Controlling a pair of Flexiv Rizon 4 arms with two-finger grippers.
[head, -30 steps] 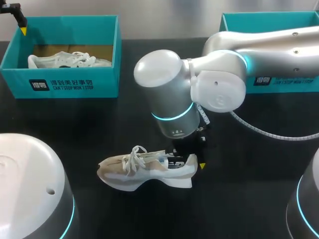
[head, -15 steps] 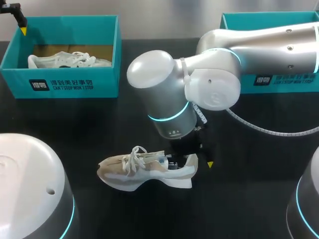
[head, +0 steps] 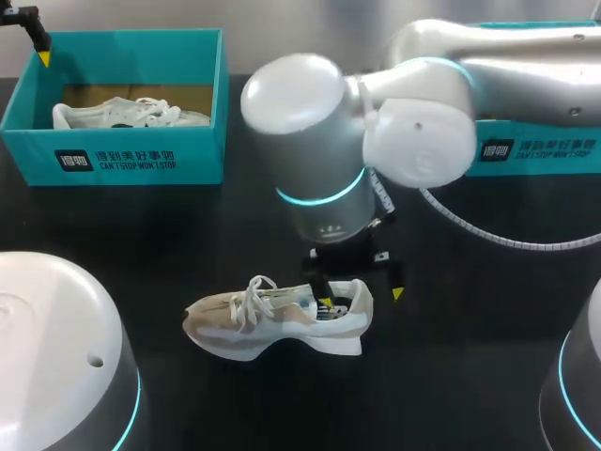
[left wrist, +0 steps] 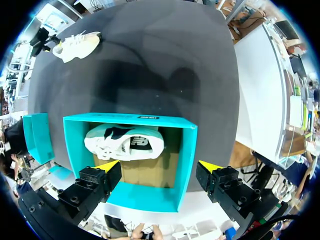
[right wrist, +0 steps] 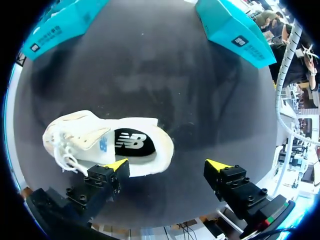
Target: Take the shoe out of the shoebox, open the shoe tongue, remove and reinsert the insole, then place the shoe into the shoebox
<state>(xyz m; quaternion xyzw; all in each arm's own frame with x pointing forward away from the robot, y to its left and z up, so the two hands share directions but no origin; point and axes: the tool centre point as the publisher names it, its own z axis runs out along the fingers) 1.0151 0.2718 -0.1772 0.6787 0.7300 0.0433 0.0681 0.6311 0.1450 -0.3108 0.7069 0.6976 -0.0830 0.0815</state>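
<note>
Our right gripper point(head: 362, 298) hangs just over the heel of the white shoe point(head: 272, 321), fingers spread wide and grasping nothing. 1 yellow tip sits above the heel opening and the other is clear past the heel. The shoe stands on its sole on the black table point(head: 188, 235), out of the box, with its toe toward our left. From the right wrist the insole point(right wrist: 131, 141) shows inside, dark patch up.

Our left gripper point(left wrist: 158, 167) hovers above the teal shoebox point(left wrist: 190, 150) at the far left, also released and empty. A 2nd white shoe point(left wrist: 122, 142) lies inside that box. Another teal shoebox point(head: 535, 150) sits at the far right, partly behind our right arm.
</note>
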